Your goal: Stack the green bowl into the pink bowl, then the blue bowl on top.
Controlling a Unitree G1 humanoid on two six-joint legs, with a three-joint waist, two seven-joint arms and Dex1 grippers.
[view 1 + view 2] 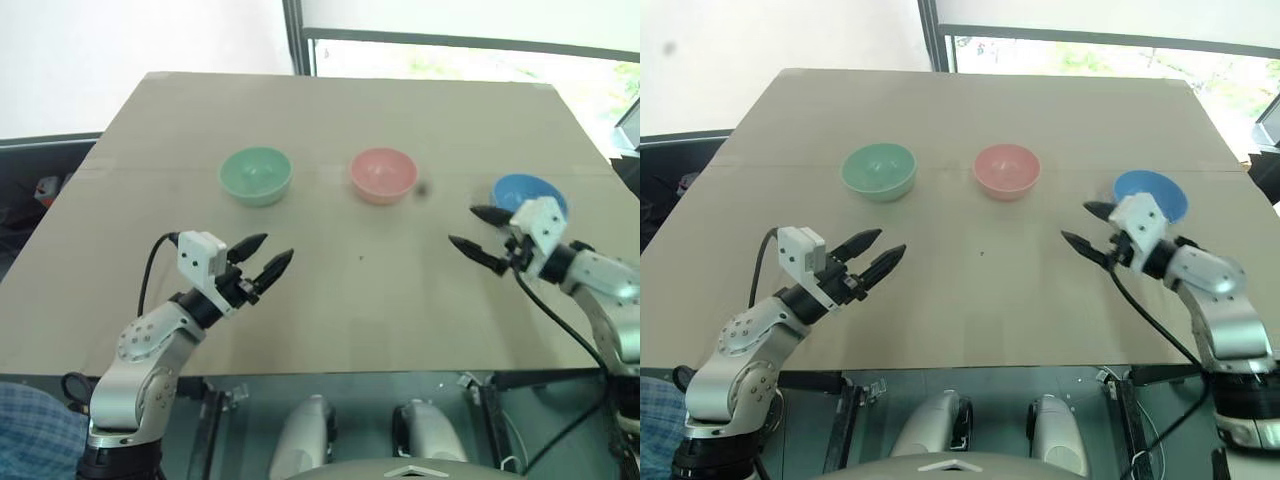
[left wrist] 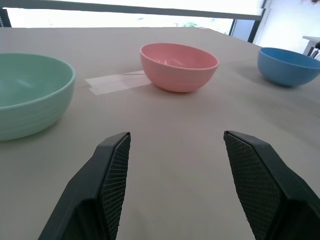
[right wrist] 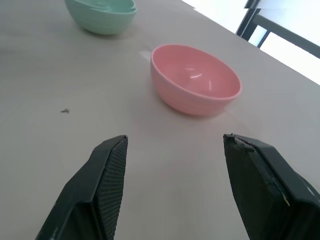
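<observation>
Three bowls stand in a row on the far half of the table: the green bowl (image 1: 256, 176) on the left, the pink bowl (image 1: 383, 175) in the middle, the blue bowl (image 1: 527, 193) on the right. My left gripper (image 1: 265, 258) hovers open and empty over the near left of the table, short of the green bowl (image 2: 27, 92). My right gripper (image 1: 477, 232) is open and empty too, raised just in front of the blue bowl and aimed toward the pink bowl (image 3: 196, 79).
The tan table (image 1: 360, 300) has a taped seam running across it behind the bowls. A window frame (image 1: 295, 35) rises past the far edge. Black cables (image 1: 545, 310) trail from both wrists.
</observation>
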